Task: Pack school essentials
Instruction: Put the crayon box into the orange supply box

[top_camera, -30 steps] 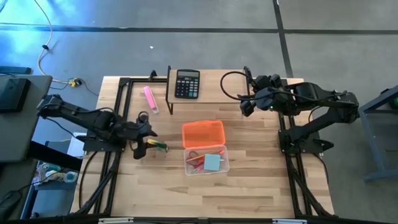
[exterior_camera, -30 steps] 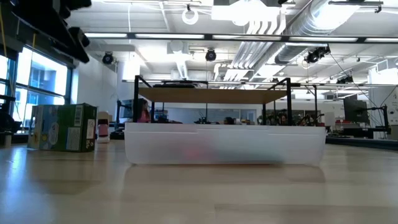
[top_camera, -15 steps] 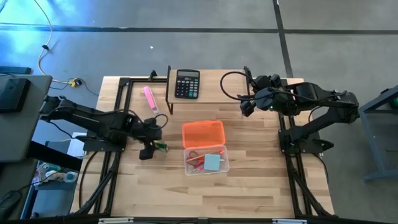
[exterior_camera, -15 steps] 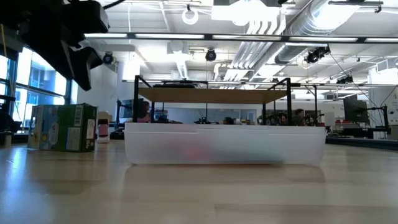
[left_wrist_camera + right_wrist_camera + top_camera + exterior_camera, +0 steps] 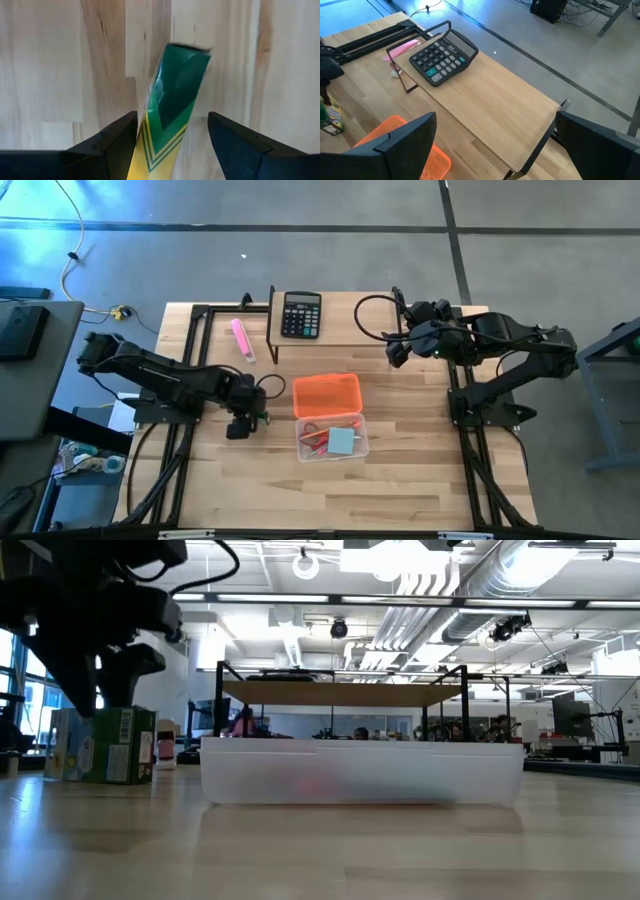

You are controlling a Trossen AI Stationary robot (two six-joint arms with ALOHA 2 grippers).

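A small green-and-yellow box, the yellow-green piece, rests on the table left of a clear container. The container holds the light-blue notepad and red stationery. Its orange lid lies just beyond it. My left gripper is open and reaches down over the box. In the left wrist view the box stands between the two fingers of my left gripper. The low view shows the box under my left gripper. My right gripper is open and waits at the table's far right. My left gripper has a finger on each side of the green-and-yellow box, coming from above. One finger lies close against the box's yellow lower part. A gap shows on the other side. I cannot tell whether any finger touches it.
A black calculator sits on a raised wooden shelf along the far edge. A pink marker lies left of the shelf. Bare wood stretches across the near half of the table. My right gripper looks over the shelf.
My left gripper has moved down onto the green-and-yellow box, coming into the low view from the upper left. The box has stayed where it was. The right arm has kept still.
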